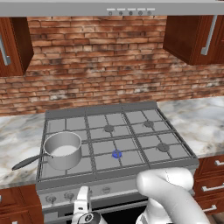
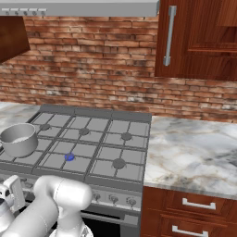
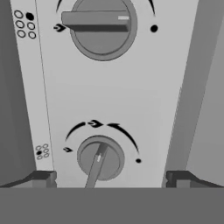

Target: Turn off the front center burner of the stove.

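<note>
At lower centre of the hand view, pincer (image 3: 109, 179) spread wide, straddling a turned knob (image 3: 100, 158), presumably lining up to shut off the front center burner (image 1: 116, 154).

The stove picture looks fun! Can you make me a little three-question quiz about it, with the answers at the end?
1. True or false: a blue flame glows at the front center burner of the stove.
2. Which thing sits on the stove's left side? A) a kettle B) a pot with a long handle C) a frying pan
3. In the hand view, how many knobs can you count on the panel between the gripper fingertips and the top edge?

Key
1. True. It is the only burner with blue on it.
2. B. The grey pot stands on the front left grate.
3. Two: a near knob and a far knob. The gripper is open in front of them.
</note>
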